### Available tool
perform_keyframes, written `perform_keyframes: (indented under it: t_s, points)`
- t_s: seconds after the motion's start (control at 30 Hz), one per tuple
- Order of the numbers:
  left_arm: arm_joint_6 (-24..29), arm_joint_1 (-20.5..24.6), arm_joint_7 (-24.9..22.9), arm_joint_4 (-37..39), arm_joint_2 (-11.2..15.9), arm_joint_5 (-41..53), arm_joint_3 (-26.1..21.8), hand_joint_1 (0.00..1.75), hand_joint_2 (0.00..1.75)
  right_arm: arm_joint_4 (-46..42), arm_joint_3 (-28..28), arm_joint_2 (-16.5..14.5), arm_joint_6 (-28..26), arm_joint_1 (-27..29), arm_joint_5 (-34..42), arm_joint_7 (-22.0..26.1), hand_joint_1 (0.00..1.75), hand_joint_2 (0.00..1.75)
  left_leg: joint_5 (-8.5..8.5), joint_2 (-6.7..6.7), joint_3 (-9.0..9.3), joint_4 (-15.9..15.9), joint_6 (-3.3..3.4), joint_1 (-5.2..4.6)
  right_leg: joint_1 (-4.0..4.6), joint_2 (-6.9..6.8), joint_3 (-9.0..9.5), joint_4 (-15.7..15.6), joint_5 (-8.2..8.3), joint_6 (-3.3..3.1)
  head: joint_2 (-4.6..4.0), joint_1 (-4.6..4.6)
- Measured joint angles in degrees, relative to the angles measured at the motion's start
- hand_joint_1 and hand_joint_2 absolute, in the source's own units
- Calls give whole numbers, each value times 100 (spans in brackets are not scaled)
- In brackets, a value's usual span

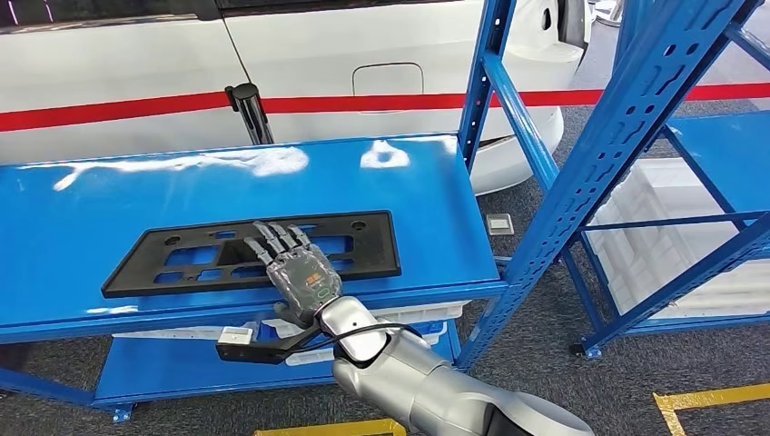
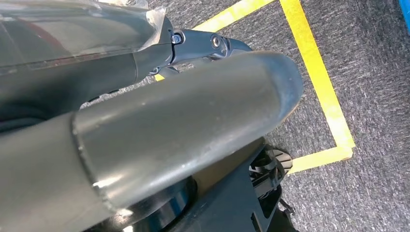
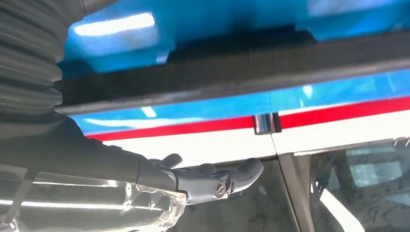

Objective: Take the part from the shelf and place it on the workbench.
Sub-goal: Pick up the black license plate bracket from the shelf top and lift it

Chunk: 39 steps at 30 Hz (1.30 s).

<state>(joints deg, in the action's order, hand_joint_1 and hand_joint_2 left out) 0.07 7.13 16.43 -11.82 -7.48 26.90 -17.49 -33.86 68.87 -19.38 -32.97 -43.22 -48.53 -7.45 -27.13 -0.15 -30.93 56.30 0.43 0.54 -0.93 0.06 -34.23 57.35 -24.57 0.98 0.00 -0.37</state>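
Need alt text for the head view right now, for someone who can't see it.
The right hand hovers with fingers spread above a flat black part resting on the blue shelf. Behind the shelf stands a white car behind a red barrier belt; blue racking rises to the right.

head cam sat high, looked forward and down over the blue shelf [image 1: 82,218] | left wrist cam hung low, aimed at the grey carpet [image 2: 367,72] and yellow tape [image 2: 319,82] | right wrist cam was super close, skimming the shelf edge toward the white car [image 3: 338,133], which the head view shared
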Motion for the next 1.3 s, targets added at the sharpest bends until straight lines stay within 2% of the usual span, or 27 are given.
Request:
perform_keyframes:
  t_s: [0.33, 0.53, 0.7, 0.97, 1.2, 1.23, 1.27, 1.3]
  points:
    - [0, -2, -2, 0, 0, 60, 0, 0, 0, -115, 0, 1, -79, -33, -46, 36, 0, 175, 0, 0, 0, 0, 0, 0, 0, 0, 0, 0, 0, 0, 0, 0]
    - [-9, -2, -10, 0, 0, 79, 0, 0, 0, -87, 9, 2, -64, -34, -283, -287, 0, 175, -1, 1, 0, 0, 0, 0, 0, 1, 0, 0, 0, 0, 0, 0]
    - [-9, -2, -13, 0, 0, 86, 0, 0, 0, -61, 14, 2, -54, -35, -345, -363, 0, 175, -1, 0, 0, 0, 0, 0, 0, 0, -1, 0, 0, 0, 0, 0]
    - [-7, 0, -57, 0, 0, 131, 0, 0, 0, 169, 78, 2, 195, -135, -975, -1209, 0, 175, -1, 1, 2, 0, -1, 0, 0, 1, 0, 0, 0, 0, 0, -1]
    - [0, 0, -80, 0, 0, 132, 0, 0, 0, 341, 129, 2, 338, -287, -1073, -1426, 0, 175, -1, 1, 4, 0, -1, -1, 0, 1, 1, -1, 0, 0, 0, 0]
    - [0, 0, -80, 0, 0, 132, 0, 0, 0, 359, 132, 2, 350, -298, -1082, -1446, 2, 175, -1, 1, 4, 0, -1, -1, 0, 1, 1, -1, 0, 0, 0, -1]
    - [0, 0, -80, 0, 0, 132, 0, 0, 0, 381, 134, 2, 370, -311, -1094, -1476, 14, 175, -1, 1, 4, 0, -1, -1, 0, 1, 1, -1, 0, 0, 0, -1]
    - [0, 0, -80, 0, -1, 132, 0, 0, 0, 407, 138, 3, 397, -327, -1108, -1510, 37, 175, -1, 1, 5, 0, -1, -1, 0, 1, 1, -1, 0, 0, 0, -1]
